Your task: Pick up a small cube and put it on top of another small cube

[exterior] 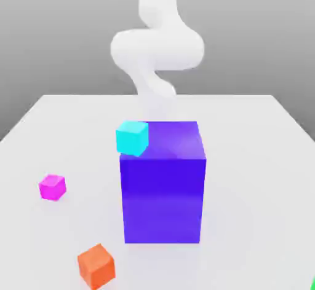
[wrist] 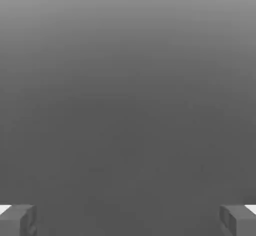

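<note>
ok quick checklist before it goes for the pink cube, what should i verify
1. Gripper open with nothing between its fingers: ok, in the hand view the two fingertips stand far apart.
2. Small magenta cube free to grasp: ok, it sits alone on the white table, apart from the other blocks.
3. Gripper over the magenta cube: not ok, the hand view looks at plain grey with no cube beneath.
4. Stacking target chosen: cannot tell; the orange cube is on the table, the cyan cube is by the top edge of the big blue-violet block.
5. Big block in the path: cannot tell.
</note>
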Controlling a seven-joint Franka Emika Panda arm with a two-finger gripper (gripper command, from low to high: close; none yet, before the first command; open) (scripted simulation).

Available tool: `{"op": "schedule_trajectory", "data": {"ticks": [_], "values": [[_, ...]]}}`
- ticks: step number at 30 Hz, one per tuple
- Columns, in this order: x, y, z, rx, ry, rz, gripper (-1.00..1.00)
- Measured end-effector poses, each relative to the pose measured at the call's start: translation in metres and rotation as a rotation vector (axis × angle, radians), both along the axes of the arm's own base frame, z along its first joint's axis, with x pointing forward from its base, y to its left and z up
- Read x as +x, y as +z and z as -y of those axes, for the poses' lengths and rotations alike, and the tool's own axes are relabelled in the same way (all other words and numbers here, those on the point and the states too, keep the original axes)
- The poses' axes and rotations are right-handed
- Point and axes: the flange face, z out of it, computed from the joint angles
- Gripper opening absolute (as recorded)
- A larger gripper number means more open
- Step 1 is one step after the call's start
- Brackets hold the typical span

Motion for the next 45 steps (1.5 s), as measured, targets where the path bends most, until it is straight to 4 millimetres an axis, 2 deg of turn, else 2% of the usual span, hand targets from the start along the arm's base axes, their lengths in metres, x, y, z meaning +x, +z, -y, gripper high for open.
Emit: {"op": "schedule_trajectory", "data": {"ticks": [2, 4, 6, 9, 11, 13, 15, 17, 18, 19, 20, 21, 23, 33, 34, 40, 45], "values": [[0.018, -0.049, 0.038, 0.001, -0.025, -0.071, 0.0], [0.027, -0.099, 0.073, 0.004, -0.049, -0.14, 0.0], [0.029, -0.149, 0.105, 0.009, -0.073, -0.208, 0.0], [0.016, -0.224, 0.15, 0.02, -0.107, -0.312, 0.0], [-0.003, -0.275, 0.176, 0.031, -0.131, -0.383, 0.0], [-0.029, -0.325, 0.199, 0.044, -0.155, -0.459, 0.0], [-0.066, -0.377, 0.219, 0.062, -0.18, -0.541, 0.0], [-0.112, -0.427, 0.232, 0.083, -0.206, -0.63, 0.0], [-0.139, -0.447, 0.237, 0.098, -0.227, -0.671, 0.0], [-0.152, -0.46, 0.238, 0.103, -0.232, -0.694, 0.0], [-0.166, -0.467, 0.245, 0.114, -0.261, -0.704, 0.0], [-0.171, -0.473, 0.248, 0.115, -0.267, -0.709, 0.0], [-0.163, -0.482, 0.243, 0.099, -0.235, -0.714, 0.0], [-0.165, -0.532, 0.239, 0.104, -0.233, -0.719, 0.0], [-0.165, -0.535, 0.238, 0.106, -0.233, -0.719, -1.0], [-0.165, -0.537, 0.237, 0.11, -0.233, -0.719, -1.0], [-0.164, -0.517, 0.243, 0.098, -0.232, -0.717, -1.0]]}}
